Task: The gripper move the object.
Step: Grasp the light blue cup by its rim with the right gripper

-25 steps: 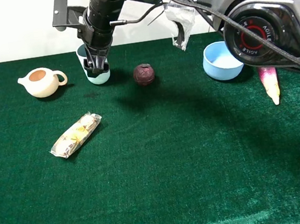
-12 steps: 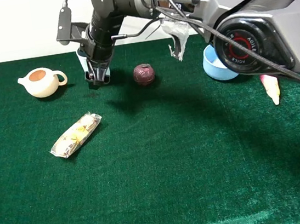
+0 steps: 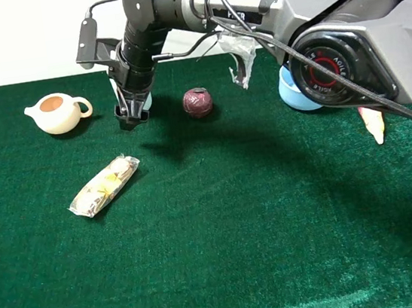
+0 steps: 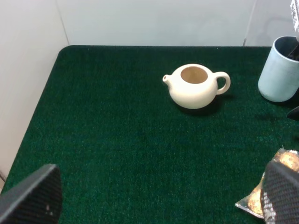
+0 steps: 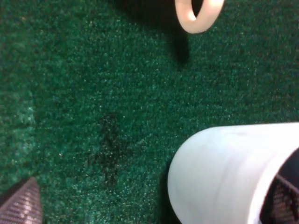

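- Nearest us, the left gripper (image 4: 156, 198) hangs spread and empty.
- At the far edge, the right gripper (image 3: 131, 118) straddles the cup (image 4: 279, 72) wall, jaws spread, 1 inside.
- We judge this the grasping step; closing comes next.
- The teapot (image 3: 56, 113) beside it looks empty, and the bowl (image 3: 286, 90) interior is hidden.

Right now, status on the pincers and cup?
Left pincer open. Right pincer open, straddling the cup wall, one finger inside. Cup upright on the cloth. Teapot close beside.

"AGILE" lettering (upside down) on arm joint (image 3: 329, 69)
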You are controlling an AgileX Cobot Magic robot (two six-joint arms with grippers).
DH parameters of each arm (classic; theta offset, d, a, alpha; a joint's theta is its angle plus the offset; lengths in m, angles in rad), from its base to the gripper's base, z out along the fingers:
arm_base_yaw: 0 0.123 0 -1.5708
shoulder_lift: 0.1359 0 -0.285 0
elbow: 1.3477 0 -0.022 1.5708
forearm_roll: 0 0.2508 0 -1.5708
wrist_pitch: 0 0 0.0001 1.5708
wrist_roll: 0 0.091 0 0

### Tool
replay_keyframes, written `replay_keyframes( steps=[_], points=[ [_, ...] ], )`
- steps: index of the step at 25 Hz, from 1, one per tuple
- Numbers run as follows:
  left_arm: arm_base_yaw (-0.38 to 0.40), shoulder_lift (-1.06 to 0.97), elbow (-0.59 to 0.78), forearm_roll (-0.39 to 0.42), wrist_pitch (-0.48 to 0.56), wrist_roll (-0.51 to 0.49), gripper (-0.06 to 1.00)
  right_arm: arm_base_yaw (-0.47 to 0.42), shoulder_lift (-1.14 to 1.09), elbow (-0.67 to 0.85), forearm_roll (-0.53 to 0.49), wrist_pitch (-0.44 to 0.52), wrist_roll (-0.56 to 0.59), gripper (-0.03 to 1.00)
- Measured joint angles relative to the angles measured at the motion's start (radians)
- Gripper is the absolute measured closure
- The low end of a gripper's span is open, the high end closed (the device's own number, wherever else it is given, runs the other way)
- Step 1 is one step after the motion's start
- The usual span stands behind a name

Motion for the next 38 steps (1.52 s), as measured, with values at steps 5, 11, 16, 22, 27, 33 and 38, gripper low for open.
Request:
replay_keyframes(
  steps=[5,11,16,22,27,33,38],
  points=[
    [0.000,0.000,0.000,0.000,0.000,0.000,0.10,0.000,0.000,0.000,0.001,0.002,0.000,0.34],
    [0.000,0.000,0.000,0.000,0.000,0.001,0.10,0.000,0.000,0.000,0.001,0.002,0.000,0.53],
    [0.000,0.000,0.000,0.000,0.000,0.001,0.10,0.000,0.001,0.000,0.001,0.002,0.000,0.67],
    [0.000,0.000,0.000,0.000,0.000,0.001,0.10,0.000,0.001,0.000,0.000,0.002,0.000,0.86],
    [0.000,0.000,0.000,0.000,0.000,0.001,0.10,0.000,-0.001,-0.006,-0.004,0.000,0.000,0.94],
    [0.000,0.000,0.000,0.000,0.000,0.001,0.10,0.000,-0.001,-0.006,-0.002,-0.001,0.000,0.94],
    [0.000,0.000,0.000,0.000,0.000,0.001,0.10,0.000,-0.001,-0.006,-0.002,-0.001,0.000,0.94]
  ],
)
